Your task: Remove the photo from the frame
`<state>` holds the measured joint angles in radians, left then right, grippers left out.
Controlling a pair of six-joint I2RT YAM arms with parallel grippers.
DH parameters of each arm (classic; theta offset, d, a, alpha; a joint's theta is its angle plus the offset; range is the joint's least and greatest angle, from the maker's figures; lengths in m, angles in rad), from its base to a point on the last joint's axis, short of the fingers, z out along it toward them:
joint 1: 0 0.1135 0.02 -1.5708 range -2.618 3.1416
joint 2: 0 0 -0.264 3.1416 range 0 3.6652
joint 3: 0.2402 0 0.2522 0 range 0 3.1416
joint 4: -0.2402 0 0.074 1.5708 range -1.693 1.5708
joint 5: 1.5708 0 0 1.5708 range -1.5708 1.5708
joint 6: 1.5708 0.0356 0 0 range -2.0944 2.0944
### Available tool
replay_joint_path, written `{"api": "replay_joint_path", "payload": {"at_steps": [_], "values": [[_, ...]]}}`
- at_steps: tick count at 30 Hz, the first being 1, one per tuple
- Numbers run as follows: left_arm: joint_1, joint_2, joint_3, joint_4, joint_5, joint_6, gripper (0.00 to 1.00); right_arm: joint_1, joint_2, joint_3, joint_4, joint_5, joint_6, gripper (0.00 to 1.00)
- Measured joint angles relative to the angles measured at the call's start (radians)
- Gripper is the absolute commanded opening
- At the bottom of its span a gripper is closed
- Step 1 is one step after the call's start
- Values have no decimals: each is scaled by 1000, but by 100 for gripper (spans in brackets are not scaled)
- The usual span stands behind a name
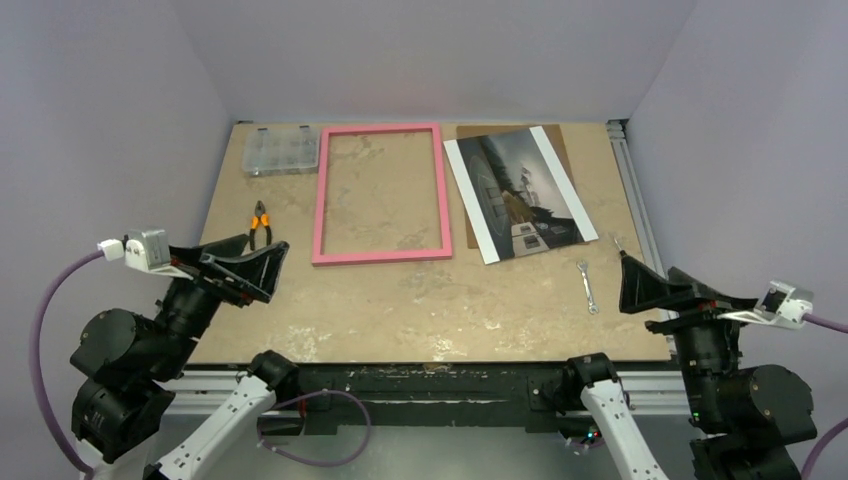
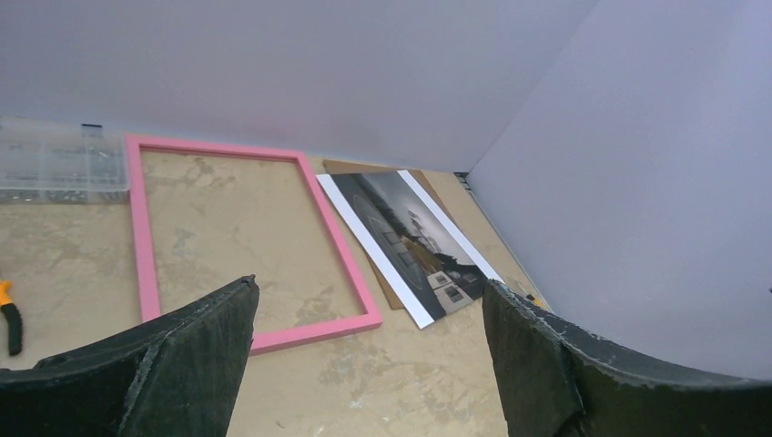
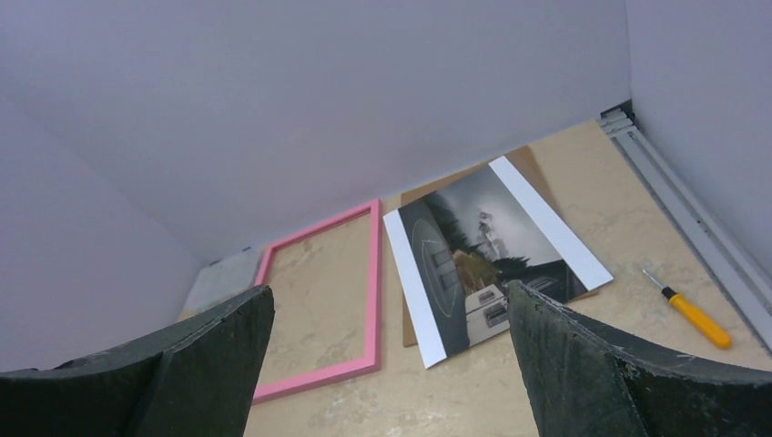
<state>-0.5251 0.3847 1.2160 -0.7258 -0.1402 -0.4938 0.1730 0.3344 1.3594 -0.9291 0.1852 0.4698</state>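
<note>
Plainly, the photo (image 1: 520, 195) is lying outside the frame (image 1: 380, 256), face up on the table (image 1: 450, 310) just to the frame's right, its long sides tilting a little so the near end is swinging rightward. It is resting on a brown backing board (image 1: 470, 133), which is peeking out along the photo's far and left edges. The pink frame is lying flat toward the far middle of the table, and bare tabletop is showing through its opening. Photo and frame are sitting close together without touching. A clear plastic compartment box (image 1: 281, 151) is sitting just left of the frame's far corner, and orange-handled pliers (image 1: 262, 226) are lying left of the frame's near end. To the right, a small wrench (image 1: 588, 286) is lying near the photo's near corner, and a yellow-handled screwdriver (image 3: 687, 309) is lying beside the metal rail at the table's right edge. The left gripper (image 2: 369, 289) is hovering over the near left corner with its jaws spread wide and nothing between them. The right gripper (image 3: 390, 293) is hanging over the near right corner, likewise gaping and holding nothing. Both are sitting well apart from the photo and frame.
</note>
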Motion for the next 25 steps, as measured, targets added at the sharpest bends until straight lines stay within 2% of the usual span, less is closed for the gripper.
{"api": "replay_joint_path", "payload": {"at_steps": [11,25], "values": [[0,-32,-11,-48,-153,1,89,0,-43,-39,-34,53,-2,99],[0,-18,-20,-59,-182,-4,89,0,-103,-73,-37,112,1,99]]}}
